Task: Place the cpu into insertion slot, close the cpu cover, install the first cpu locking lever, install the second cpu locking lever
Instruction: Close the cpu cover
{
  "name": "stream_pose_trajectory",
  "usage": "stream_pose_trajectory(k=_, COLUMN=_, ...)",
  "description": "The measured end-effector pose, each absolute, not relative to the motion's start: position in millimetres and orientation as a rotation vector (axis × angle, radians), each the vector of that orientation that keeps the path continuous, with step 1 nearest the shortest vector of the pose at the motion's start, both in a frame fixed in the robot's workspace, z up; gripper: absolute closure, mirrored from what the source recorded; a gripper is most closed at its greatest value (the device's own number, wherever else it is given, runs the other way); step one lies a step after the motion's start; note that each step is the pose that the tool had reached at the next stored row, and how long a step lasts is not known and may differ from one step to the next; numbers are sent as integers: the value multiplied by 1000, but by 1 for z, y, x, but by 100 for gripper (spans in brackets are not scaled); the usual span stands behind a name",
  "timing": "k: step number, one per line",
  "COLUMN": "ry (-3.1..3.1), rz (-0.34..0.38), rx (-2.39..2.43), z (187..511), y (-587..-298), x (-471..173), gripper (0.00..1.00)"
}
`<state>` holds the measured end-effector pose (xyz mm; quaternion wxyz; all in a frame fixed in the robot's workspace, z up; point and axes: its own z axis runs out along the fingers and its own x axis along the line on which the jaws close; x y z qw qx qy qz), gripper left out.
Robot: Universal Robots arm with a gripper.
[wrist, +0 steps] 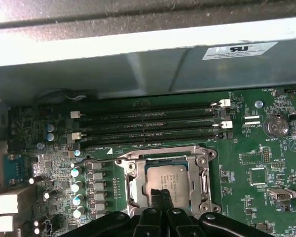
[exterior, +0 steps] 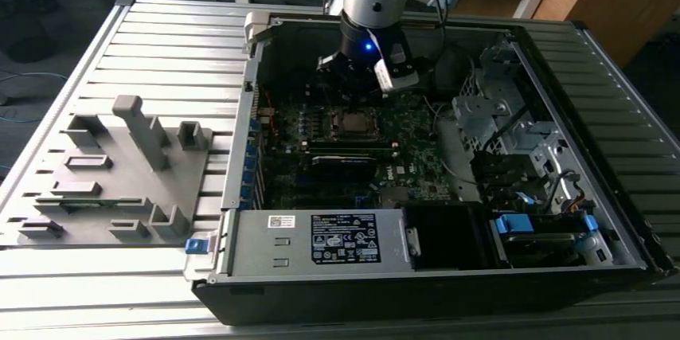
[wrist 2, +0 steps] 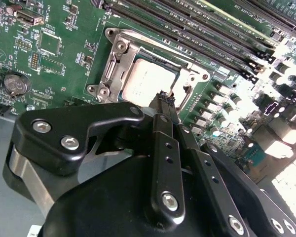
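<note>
One cpu (wrist: 166, 178) sits in the one insertion slot (wrist: 149, 169), with one cpu cover (wrist: 203, 183) lying flat around it. The one gripper (wrist: 160, 196) stands at the cpu's edge, its fingers drawn together and holding nothing.

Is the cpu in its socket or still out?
In. The cpu lies flat within the metal-rimmed insertion slot, its silver top showing in both wrist views.

over the motherboard (exterior: 318, 129) the way down stood open. memory slots (wrist: 148, 123) crowded one side of the insertion slot (wrist: 203, 183), a row of capacitors (wrist: 75, 186) another; the case wall (wrist: 138, 74) rose beyond the slots, the drive cage (exterior: 499, 117) at the board's edge.
</note>
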<state>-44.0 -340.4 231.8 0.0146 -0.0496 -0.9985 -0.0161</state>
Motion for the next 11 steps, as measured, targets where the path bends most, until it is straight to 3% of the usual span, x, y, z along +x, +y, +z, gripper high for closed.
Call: stream_pose_trajectory(k=11, ry=-3127, rz=-51, rx=-129, z=227, y=-340, x=-44, gripper=89)
